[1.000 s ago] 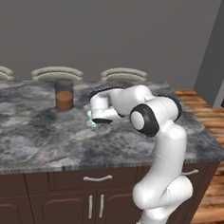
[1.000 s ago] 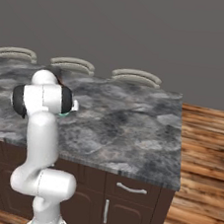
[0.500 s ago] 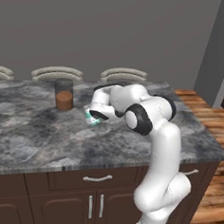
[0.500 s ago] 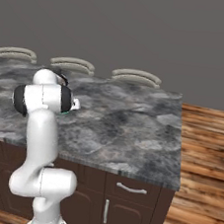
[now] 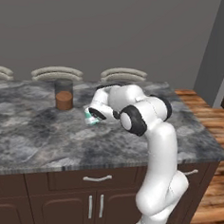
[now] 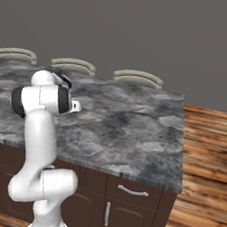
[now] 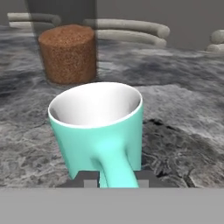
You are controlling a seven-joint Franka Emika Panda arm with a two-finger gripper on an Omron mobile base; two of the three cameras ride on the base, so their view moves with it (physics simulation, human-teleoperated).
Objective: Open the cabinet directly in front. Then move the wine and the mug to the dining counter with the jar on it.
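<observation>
A teal mug (image 7: 98,129) stands upright on the grey counter (image 5: 35,141), just before the jar (image 7: 68,53); the gripper's (image 7: 116,180) grip state is unclear.

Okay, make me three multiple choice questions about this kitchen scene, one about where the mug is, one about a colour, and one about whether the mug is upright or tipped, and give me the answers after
1. Where is the mug?
A. On the wooden floor
B. On the dining counter, near the jar
C. On a chair seat behind the counter

2. What colour is the mug's outside?
A. Teal
B. Dark red
C. Yellow

3. How does the mug stand?
A. Lying on its side
B. Upside down
C. Upright, mouth up

Answers:
1. B: the left base view shows it on the grey marbled top, just right of the jar and apart from it.
2. A: the hand view shows a teal wall and handle with a pale inside.
3. C: in the hand view its open rim faces up and its handle points toward the gripper.
</observation>
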